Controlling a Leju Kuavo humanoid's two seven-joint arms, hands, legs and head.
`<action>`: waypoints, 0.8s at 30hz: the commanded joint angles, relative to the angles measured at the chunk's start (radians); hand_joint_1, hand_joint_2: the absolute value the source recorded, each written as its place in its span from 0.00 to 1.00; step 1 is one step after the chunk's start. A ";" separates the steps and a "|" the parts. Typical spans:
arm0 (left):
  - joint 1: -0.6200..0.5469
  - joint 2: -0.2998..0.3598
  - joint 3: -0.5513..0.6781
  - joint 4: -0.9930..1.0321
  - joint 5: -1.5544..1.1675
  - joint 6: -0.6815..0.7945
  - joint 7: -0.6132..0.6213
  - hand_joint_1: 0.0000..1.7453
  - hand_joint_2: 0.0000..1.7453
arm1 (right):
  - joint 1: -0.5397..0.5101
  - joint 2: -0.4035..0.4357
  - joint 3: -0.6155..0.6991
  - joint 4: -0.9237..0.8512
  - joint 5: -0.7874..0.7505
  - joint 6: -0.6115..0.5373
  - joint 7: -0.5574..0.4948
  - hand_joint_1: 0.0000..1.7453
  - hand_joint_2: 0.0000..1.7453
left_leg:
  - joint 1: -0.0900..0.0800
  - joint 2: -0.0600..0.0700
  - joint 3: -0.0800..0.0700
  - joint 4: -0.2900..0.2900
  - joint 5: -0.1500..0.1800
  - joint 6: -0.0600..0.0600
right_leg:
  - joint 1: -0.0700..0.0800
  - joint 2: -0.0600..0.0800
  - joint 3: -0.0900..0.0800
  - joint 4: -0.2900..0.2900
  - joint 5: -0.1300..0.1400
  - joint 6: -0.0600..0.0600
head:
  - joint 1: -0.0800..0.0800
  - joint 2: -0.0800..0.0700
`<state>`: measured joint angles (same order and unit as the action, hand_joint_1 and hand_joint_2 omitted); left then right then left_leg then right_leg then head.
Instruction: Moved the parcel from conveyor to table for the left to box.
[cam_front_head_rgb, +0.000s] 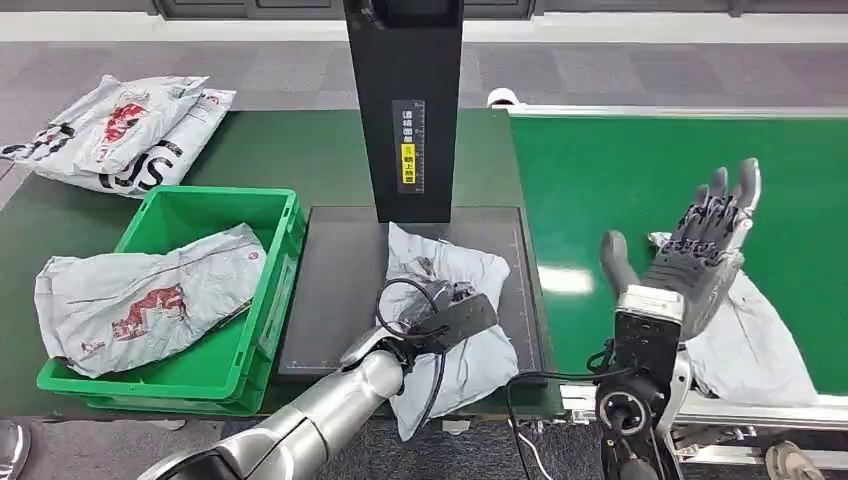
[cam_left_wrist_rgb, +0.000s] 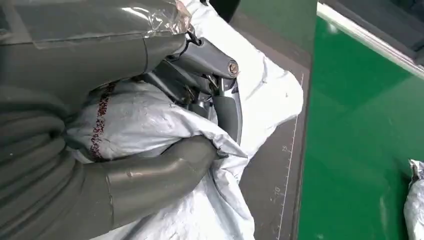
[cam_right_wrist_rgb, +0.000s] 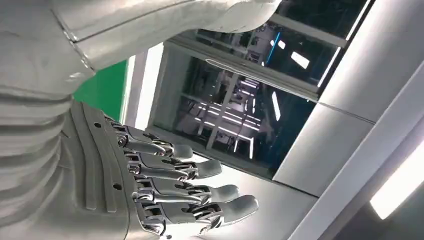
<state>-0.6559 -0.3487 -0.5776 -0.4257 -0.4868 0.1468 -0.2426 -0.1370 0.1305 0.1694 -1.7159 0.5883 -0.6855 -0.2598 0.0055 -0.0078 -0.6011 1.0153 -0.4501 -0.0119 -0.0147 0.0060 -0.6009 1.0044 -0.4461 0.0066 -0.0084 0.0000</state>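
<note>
Since the grey parcel (cam_front_head_rgb: 452, 300) already lay on the black pad (cam_front_head_rgb: 340, 290) of the worktop (cam_front_head_rgb: 300, 150), off the green conveyor (cam_front_head_rgb: 680, 170), the carrying step looked finished and the boxing step looked under way. The left hand (cam_front_head_rgb: 447, 318) rested on the parcel's middle, and in the left wrist view its fingers (cam_left_wrist_rgb: 227, 107) and thick thumb were curled into the crumpled plastic, bunching a fold between them, so it held the bag. The parcel had not left the pad, and it sagged over the pad's near edge toward the robot. What was left, as I judged it, was to lift the bag and carry it leftward into the green crate (cam_front_head_rgb: 215, 290), which stood just beside the pad.

The right hand (cam_front_head_rgb: 700, 250) stood raised above the conveyor with its fingers (cam_right_wrist_rgb: 200, 187) spread and straight, holding nothing. Another grey parcel (cam_front_head_rgb: 750, 340) lay on the belt just behind it, waiting.

The crate was partly taken up by a white printed bag (cam_front_head_rgb: 140, 300) draped over its left rim, so free room lay mostly toward its right side. More printed bags (cam_front_head_rgb: 120, 130) were piled at the worktop's far left corner, well clear. A black upright column (cam_front_head_rgb: 403, 100) rose at the pad's far edge, just beyond the parcel, and a high lift straight back could have met it.
</note>
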 joint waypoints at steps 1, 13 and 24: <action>-0.050 0.082 0.050 -0.028 -0.006 0.123 -0.047 1.00 1.00 | 0.020 -0.008 -0.060 -0.007 -0.008 -0.013 -0.001 0.00 1.00 | 0.001 0.002 0.003 -0.002 0.000 0.000 | 0.001 0.000 0.003 -0.002 0.001 -0.001 | 0.000 0.000; 0.021 0.316 0.230 -0.772 -0.212 0.164 0.039 1.00 1.00 | 0.084 -0.026 -0.109 -0.057 -0.028 -0.013 -0.030 0.00 1.00 | 0.001 0.003 0.002 -0.001 0.000 -0.001 | 0.002 0.001 0.001 0.000 0.000 -0.001 | 0.000 0.000; 0.057 0.421 0.333 -1.014 -0.282 0.185 0.114 1.00 1.00 | 0.131 -0.046 -0.111 -0.088 -0.044 -0.013 -0.037 0.00 1.00 | 0.001 0.003 -0.001 0.000 0.000 -0.001 | 0.001 0.003 -0.001 0.001 0.000 -0.001 | 0.000 0.000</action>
<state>-0.6153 -0.0435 -0.3823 -1.2156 -0.7190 0.3071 -0.1842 -0.0335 0.1160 0.1080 -1.7868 0.5570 -0.7015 -0.2964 0.0061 -0.0082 -0.6025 1.0151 -0.4496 -0.0127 -0.0143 0.0063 -0.6022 1.0056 -0.4463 0.0063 -0.0084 0.0000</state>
